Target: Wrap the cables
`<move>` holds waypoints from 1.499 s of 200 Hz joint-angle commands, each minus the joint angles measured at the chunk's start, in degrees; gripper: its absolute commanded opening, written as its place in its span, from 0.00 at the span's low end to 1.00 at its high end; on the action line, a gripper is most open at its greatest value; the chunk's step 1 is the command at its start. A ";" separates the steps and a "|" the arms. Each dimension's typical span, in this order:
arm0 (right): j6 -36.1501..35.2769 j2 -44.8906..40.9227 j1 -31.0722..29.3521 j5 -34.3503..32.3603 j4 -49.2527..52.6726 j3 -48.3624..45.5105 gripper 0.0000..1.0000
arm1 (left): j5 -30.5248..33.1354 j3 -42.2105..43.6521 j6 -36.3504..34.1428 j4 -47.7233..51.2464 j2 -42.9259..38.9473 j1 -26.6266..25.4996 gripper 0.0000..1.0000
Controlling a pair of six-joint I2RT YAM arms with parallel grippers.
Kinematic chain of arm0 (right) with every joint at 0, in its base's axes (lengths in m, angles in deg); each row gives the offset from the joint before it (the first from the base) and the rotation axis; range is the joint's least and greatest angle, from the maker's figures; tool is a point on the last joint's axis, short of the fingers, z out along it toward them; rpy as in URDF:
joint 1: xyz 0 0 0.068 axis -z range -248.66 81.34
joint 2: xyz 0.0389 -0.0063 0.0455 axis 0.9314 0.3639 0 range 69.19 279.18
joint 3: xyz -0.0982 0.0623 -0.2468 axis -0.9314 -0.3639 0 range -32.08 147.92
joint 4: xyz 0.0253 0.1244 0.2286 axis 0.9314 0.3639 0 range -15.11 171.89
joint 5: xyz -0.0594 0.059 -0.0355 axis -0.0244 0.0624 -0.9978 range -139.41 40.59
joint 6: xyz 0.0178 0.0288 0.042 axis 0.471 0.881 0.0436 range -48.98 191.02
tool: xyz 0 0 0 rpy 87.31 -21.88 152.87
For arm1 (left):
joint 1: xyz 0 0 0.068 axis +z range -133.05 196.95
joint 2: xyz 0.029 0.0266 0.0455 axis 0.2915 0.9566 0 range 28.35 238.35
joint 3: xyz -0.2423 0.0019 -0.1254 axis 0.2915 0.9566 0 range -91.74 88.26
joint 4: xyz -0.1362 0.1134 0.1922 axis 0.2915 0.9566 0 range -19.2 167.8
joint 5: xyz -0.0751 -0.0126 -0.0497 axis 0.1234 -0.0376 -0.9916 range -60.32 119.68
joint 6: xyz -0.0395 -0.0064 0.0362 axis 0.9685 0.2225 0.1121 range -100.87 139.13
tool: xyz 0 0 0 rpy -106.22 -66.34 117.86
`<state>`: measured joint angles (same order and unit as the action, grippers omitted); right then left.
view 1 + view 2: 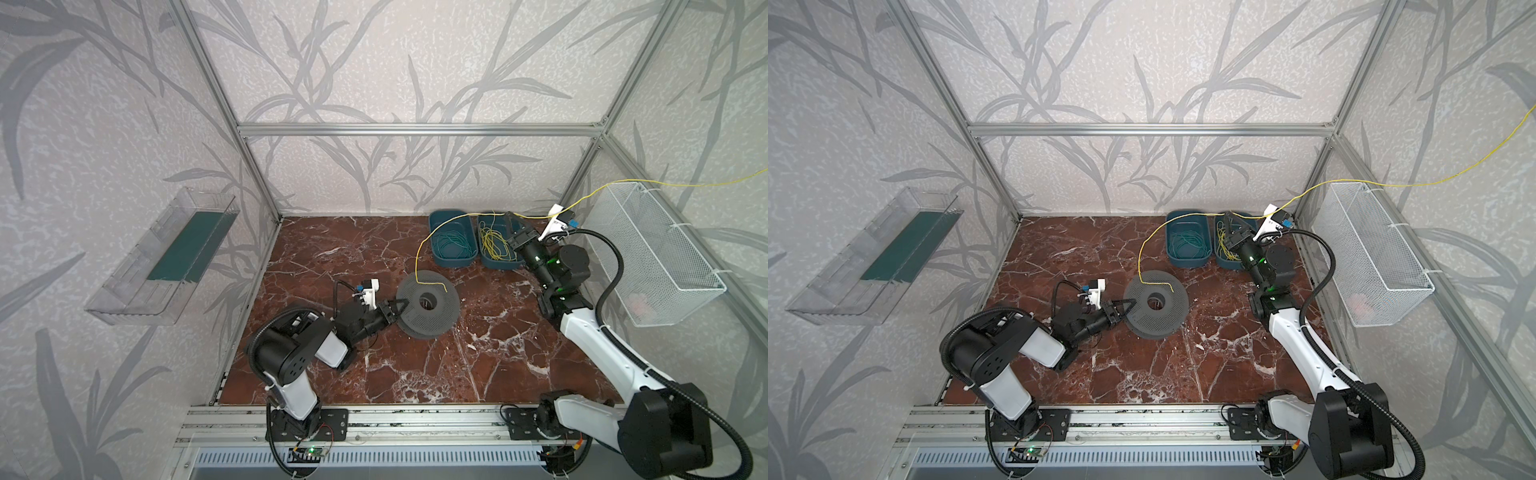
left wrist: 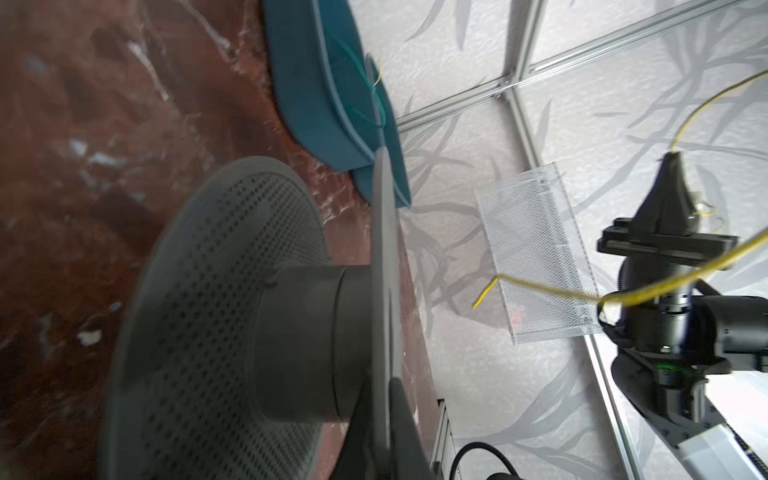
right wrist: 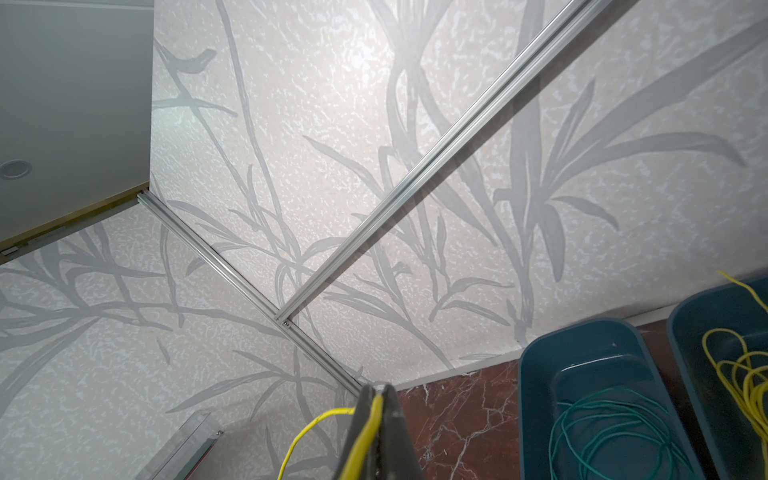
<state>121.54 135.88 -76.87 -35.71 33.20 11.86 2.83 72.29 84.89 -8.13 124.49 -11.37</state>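
**Both grippers clamped: left on spool, right on cable**

The left gripper (image 1: 395,309) had its fingers shut on the rim of the spool (image 1: 428,307). It pinched the top flange on the side facing the left arm. The left wrist view was blurred, but it showed the flange edge between the two fingers (image 2: 405,440). The grey perforated spool lay flat near the middle of the marble table (image 1: 374,365), hub hole upward.

The right gripper (image 1: 508,216) hung raised over the far right of the table, above the bins. Its fingers (image 3: 397,432) were pressed together on the yellow cable (image 1: 417,264), which showed as a thin line between them in the right wrist view.

From that grip the cable arched left and down to the spool, and its free end lay over the top flange beside the hub hole. The other way, it ran slack to the right, passed over the wire basket (image 1: 623,232) on the right wall and left the frame.

Two blue bins stood side by side at the far edge of the table. The left bin (image 1: 453,262) held a green coil (image 1: 453,245). The right bin (image 1: 496,265) held a loose yellow coil (image 1: 494,245), partly hidden behind the right gripper.
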 commanded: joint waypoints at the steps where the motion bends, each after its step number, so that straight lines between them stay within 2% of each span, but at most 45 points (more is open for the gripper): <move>1: -0.02 -2.00 0.56 0.54 -1.37 -0.74 0.00 | 2.12 0.11 -4.54 11.24 -6.40 1.92 0.00; 11: 0.34 -2.25 0.71 0.46 -1.46 -0.95 0.00 | 3.07 -1.45 -8.06 21.27 -13.42 1.92 0.00; 22: 0.46 -2.60 0.95 0.42 -1.38 -1.05 0.00 | 5.47 -4.83 -14.02 37.64 -21.60 1.95 0.00; 36: 0.95 -3.12 1.34 0.28 -1.37 -1.31 0.00 | 11.26 -10.44 -21.88 58.98 -30.72 1.69 0.00; 44: 1.18 -3.39 1.60 0.45 -1.37 -1.39 0.00 | 15.06 -13.45 -25.31 67.55 -34.48 1.68 0.00; 62: 1.55 -3.93 1.78 0.61 -1.37 -1.77 0.00 | 20.90 -19.29 -30.03 78.83 -38.77 1.48 0.00; 89: 2.54 -4.55 1.79 0.37 -2.36 -3.47 0.00 | 27.63 -29.20 -34.45 90.44 -37.00 -0.27 0.00; 100: 2.67 -4.81 1.79 0.46 -2.18 -3.92 0.00 | 32.27 -32.04 -35.91 92.67 -35.25 -2.74 0.00; 129: 2.48 -5.68 1.99 0.72 -1.76 -5.28 0.00 | 49.34 -40.10 -40.48 97.38 -28.09 -11.96 0.00; 165: 2.00 -7.68 3.08 1.32 -1.37 -6.65 0.00 | 58.30 -46.77 -42.05 98.94 -19.34 -17.57 0.00; 194: 1.62 -8.99 3.84 1.59 1.61 -7.36 0.00 | 58.87 -47.69 -40.65 96.00 -16.29 -19.44 0.00; 243: 1.61 -10.16 4.67 1.73 2.20 -8.41 0.00 | 59.20 -47.40 -37.34 91.76 -13.53 -19.43 0.00; 284: 2.44 -11.06 5.70 1.51 3.11 -9.73 0.00 | 55.75 -46.84 -35.74 88.71 -12.21 -18.71 0.00; 300: 2.48 -11.30 5.92 1.69 3.18 -9.77 0.00 | 56.28 -47.37 -35.62 89.21 -11.88 -18.68 0.00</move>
<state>123.95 126.13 -71.53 -34.34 36.98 2.27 57.43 26.59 47.51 84.52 112.40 -30.23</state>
